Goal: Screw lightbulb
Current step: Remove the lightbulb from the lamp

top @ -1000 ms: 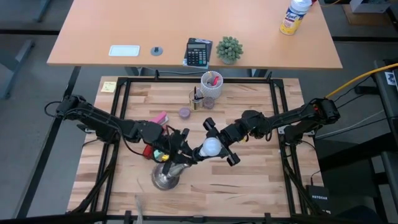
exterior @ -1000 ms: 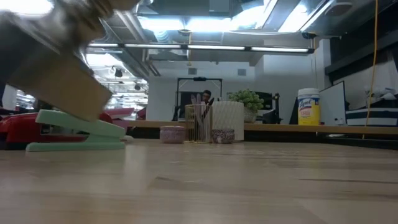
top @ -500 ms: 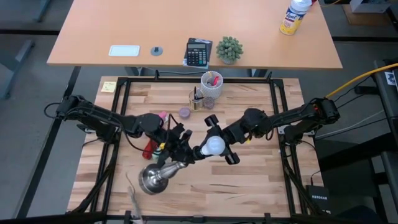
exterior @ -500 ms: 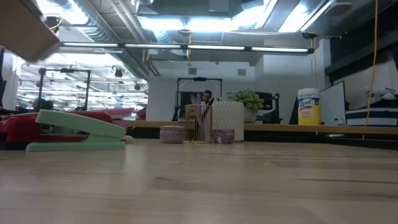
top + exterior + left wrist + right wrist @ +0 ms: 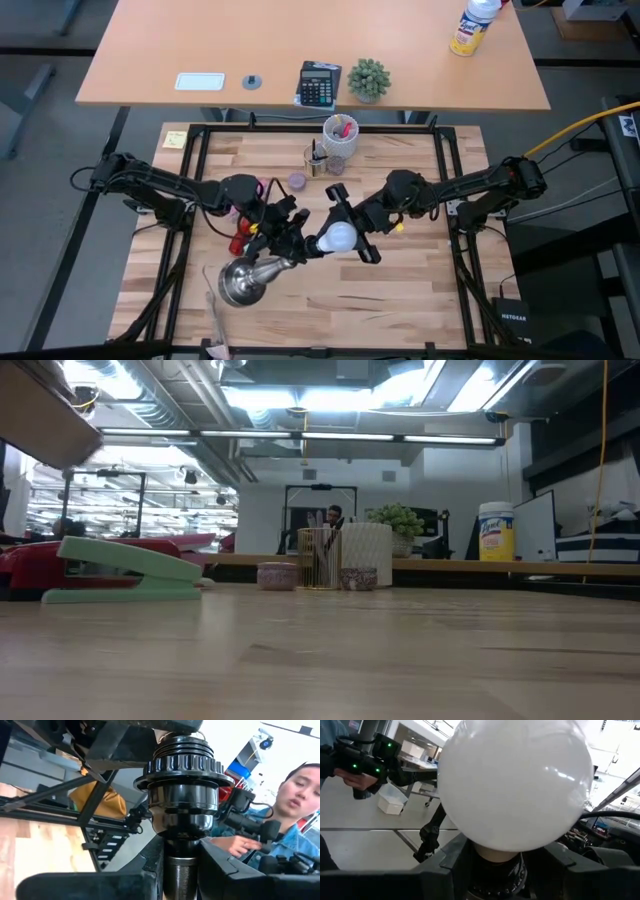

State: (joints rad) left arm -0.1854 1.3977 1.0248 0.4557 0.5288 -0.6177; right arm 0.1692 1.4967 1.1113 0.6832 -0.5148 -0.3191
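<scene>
Holding the socket stand (image 5: 250,278) tilted in my left end effector (image 5: 285,248); my right end effector (image 5: 345,238) grips the lightbulb (image 5: 338,238) beside it; misaligned threads could jam.

Down at table height there's a mint green stapler (image 5: 125,572) sitting on the left with something red (image 5: 30,565) right behind it. Farther back in the middle are a wire pen holder (image 5: 320,558), a white cup (image 5: 367,550) and two little bowls (image 5: 277,575), plus a plant (image 5: 398,520) and a wipes canister (image 5: 496,531) on the far desk.

1. We see a calculator (image 5: 319,84), small plant (image 5: 368,79) & wipes canister (image 5: 472,26) on the far counter (image 5: 150,70).
2. Green stapler (image 5: 125,569) sits near us, low view.
3. White cup (image 5: 340,134) w/ pens, mid-back of the wood counter (image 5: 400,300).
</scene>
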